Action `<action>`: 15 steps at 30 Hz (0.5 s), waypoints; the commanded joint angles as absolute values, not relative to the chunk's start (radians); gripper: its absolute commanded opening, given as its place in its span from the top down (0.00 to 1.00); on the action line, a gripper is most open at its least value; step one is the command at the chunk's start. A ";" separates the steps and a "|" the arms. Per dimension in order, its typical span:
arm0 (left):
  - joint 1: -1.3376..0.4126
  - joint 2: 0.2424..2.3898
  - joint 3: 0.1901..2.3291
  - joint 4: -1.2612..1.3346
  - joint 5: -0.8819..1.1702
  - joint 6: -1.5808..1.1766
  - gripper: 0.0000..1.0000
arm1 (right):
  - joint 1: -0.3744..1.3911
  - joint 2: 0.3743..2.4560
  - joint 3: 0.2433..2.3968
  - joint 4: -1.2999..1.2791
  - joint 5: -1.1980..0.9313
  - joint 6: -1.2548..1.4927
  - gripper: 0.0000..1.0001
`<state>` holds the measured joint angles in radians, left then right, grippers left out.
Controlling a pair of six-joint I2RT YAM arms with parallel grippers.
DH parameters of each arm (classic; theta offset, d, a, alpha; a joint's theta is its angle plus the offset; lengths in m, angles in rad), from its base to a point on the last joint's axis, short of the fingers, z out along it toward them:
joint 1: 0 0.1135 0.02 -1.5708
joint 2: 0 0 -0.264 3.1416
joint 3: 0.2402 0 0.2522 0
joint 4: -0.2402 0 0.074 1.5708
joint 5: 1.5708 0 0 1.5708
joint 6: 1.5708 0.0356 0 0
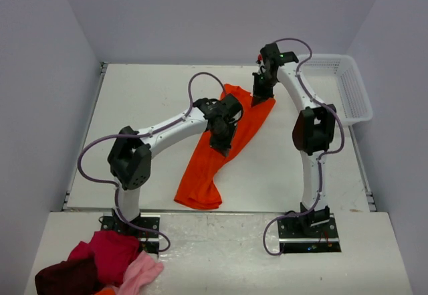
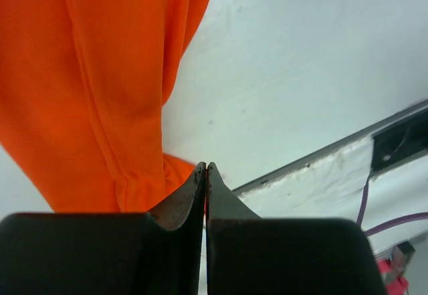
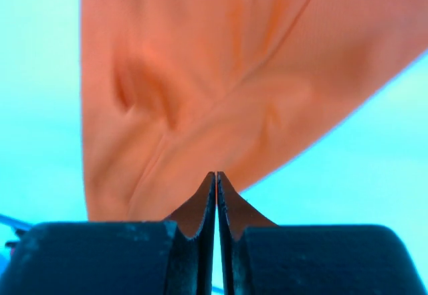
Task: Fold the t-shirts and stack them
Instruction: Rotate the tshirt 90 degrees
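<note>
One bright orange t-shirt (image 1: 204,171) lies bunched in a long diagonal strip across the white table, from the far middle to the near edge. My left gripper (image 1: 223,148) is shut on the shirt's right edge near its middle; in the left wrist view the cloth (image 2: 100,94) hangs left of the closed gripper (image 2: 206,168), with an orange sliver between the tips. My right gripper (image 1: 261,97) is shut above the shirt's far end; in the right wrist view the cloth (image 3: 214,94) spreads away from the closed gripper (image 3: 216,174). The neck label is hidden.
A white mesh basket (image 1: 348,87) stands at the table's far right corner. A pile of red, maroon and pink cloth (image 1: 100,265) lies on the near ledge by the left arm's base. The table's front edge strip (image 2: 321,151) shows close to the left gripper.
</note>
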<state>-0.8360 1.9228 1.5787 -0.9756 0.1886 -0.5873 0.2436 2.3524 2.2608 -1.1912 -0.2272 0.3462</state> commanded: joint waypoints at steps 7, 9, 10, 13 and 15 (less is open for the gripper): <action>-0.747 2.035 1.957 -1.124 0.030 -0.470 1.00 | 0.259 1.792 1.907 -1.160 -0.190 0.393 1.00; -0.703 2.060 1.959 -1.076 0.093 -0.462 1.00 | 0.261 1.709 1.774 -1.134 -0.199 0.397 1.00; -0.681 2.091 1.959 -1.030 0.118 -0.460 1.00 | 0.261 1.669 1.726 -1.121 -0.215 0.399 1.00; -0.618 2.185 2.011 -0.976 0.185 -0.430 1.00 | 0.265 1.536 1.567 -1.092 -0.323 0.397 1.00; -0.588 2.227 2.032 -0.930 0.261 -0.416 1.00 | 0.279 1.467 1.456 -1.069 -0.371 0.403 1.00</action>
